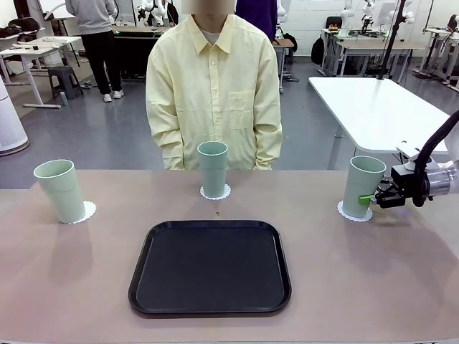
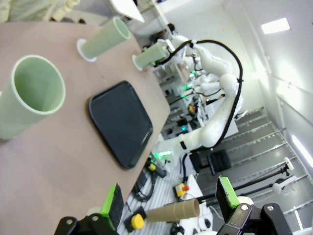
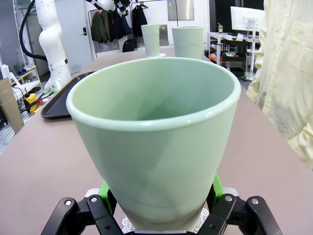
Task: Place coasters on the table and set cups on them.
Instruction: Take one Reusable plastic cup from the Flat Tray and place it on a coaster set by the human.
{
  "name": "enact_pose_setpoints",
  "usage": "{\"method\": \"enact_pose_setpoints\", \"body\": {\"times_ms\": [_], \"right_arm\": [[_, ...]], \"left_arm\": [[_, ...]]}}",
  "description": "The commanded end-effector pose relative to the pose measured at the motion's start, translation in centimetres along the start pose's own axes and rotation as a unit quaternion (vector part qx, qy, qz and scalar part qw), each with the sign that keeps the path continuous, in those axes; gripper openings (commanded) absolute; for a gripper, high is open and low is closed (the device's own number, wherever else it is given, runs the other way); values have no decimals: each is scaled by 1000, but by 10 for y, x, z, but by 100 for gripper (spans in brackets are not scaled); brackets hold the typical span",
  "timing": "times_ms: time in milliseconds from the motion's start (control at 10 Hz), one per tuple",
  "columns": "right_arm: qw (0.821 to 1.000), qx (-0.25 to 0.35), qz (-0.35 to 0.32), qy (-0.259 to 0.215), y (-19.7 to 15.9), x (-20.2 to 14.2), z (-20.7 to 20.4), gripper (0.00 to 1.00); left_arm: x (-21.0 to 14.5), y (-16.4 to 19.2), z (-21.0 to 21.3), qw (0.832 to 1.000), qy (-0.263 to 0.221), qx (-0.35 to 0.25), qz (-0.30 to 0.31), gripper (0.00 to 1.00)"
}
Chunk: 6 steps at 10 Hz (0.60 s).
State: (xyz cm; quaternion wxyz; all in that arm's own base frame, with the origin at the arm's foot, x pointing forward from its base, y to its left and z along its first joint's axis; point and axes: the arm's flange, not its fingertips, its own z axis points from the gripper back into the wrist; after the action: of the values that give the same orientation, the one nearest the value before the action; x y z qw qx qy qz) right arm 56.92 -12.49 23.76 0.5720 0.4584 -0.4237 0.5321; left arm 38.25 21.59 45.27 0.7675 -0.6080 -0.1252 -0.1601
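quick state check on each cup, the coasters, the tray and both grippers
left cup: upright on left coaster, off-centre
middle cup: upright on middle coaster
right cup: upright on right coaster, between the right gripper's fingers
tray: flat on the table, nothing on it
left gripper: open, holding nothing
right gripper: around the right cup's base; grip or release unclear

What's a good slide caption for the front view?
Three mint-green cups stand on white coasters beyond an empty black tray, the right gripper at the rightmost.
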Motion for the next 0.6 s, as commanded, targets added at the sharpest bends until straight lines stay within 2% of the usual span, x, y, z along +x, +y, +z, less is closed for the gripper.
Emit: {"method": "enact_pose_setpoints", "body": {"times_ms": [0, 500], "right_arm": [[999, 26, -11, 16, -5, 1, 3, 100], [998, 36, -39, 30, 1, 3, 14, 100]], "left_arm": [[1, -2, 1, 1000, -4, -4, -3, 100], [1, -2, 1, 1000, -4, -4, -3, 100]]}}
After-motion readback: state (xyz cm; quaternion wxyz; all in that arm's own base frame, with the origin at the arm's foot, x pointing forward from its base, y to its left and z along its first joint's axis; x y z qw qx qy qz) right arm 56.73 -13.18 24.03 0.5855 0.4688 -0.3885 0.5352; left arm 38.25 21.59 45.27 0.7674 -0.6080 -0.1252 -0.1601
